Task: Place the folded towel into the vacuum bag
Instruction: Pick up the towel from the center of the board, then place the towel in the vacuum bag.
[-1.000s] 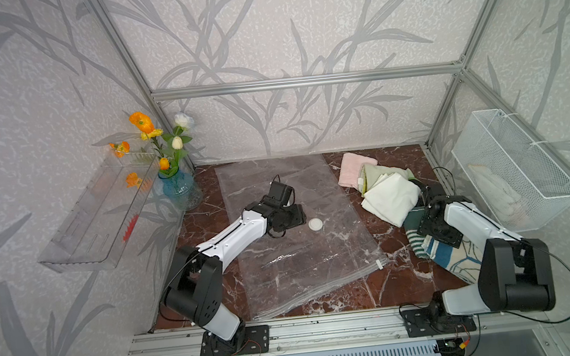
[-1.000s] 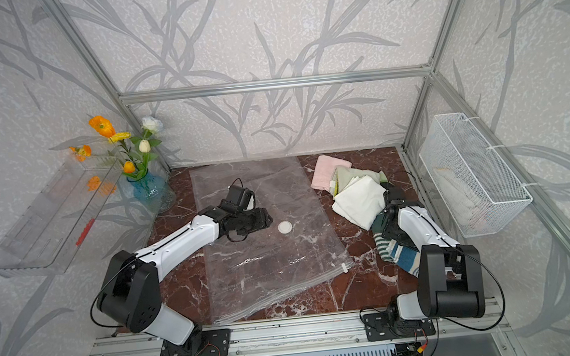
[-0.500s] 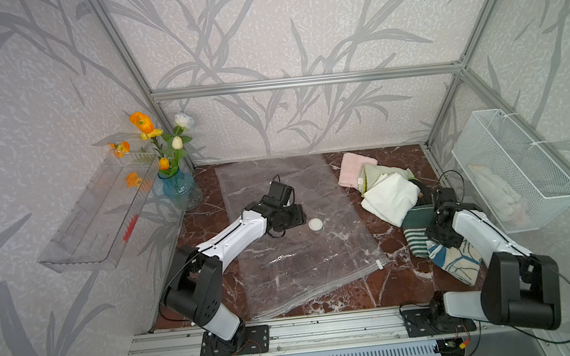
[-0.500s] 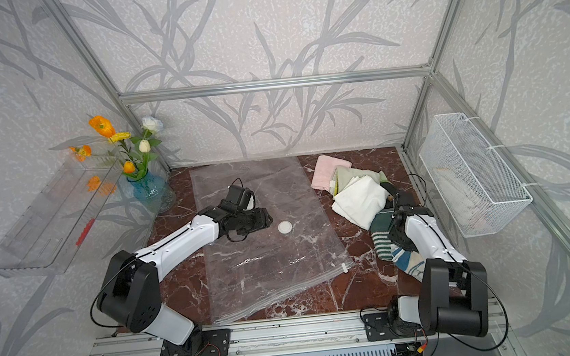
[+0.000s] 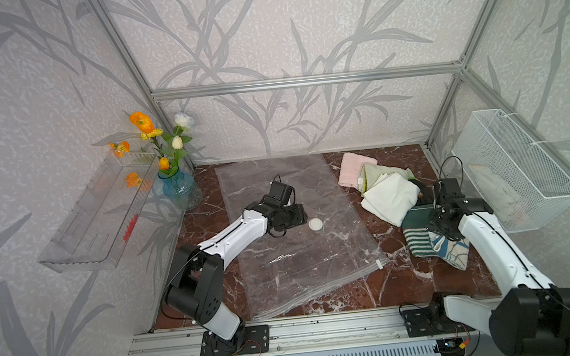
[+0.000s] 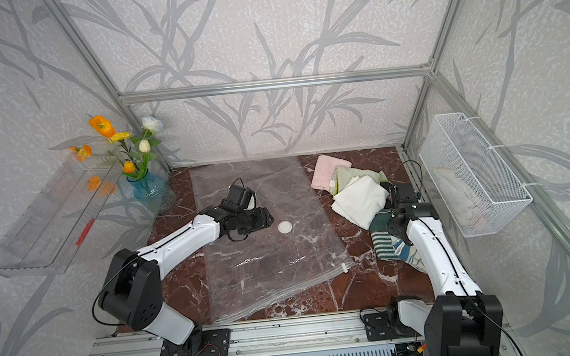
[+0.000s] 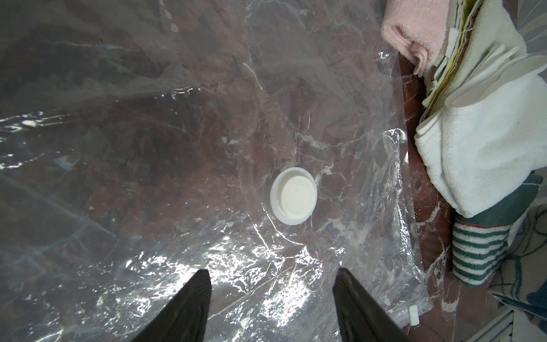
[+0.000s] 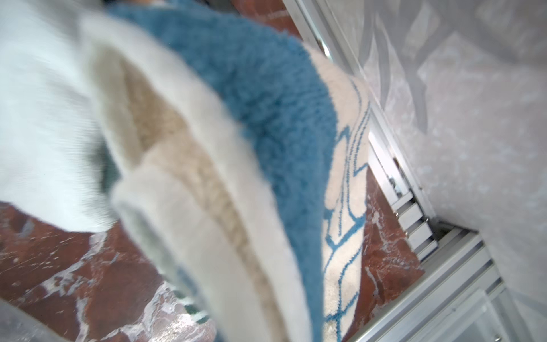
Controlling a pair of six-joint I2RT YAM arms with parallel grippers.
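One blue patterned towel [image 5: 453, 253] at three o'clock is pinched by the right gripper [image 5: 439, 226]; lift slowly toward the vacuum bag [image 5: 301, 255], left gripper [image 7: 272, 271] open, empty.

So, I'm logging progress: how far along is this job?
Nothing done: the vacuum bag lies flat, empty. In hand: the right gripper is buried in the blue-patterned towel, grip unclear; the left gripper hovers open over the bag. Remaining: lift it, slide it in.

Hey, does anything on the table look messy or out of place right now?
Yes. The towels lie in a loose, overlapping heap beside the bag, not a neat stack, and the bag sits skewed, its zip edge slanting across the table. Nothing looks spilled or torn.
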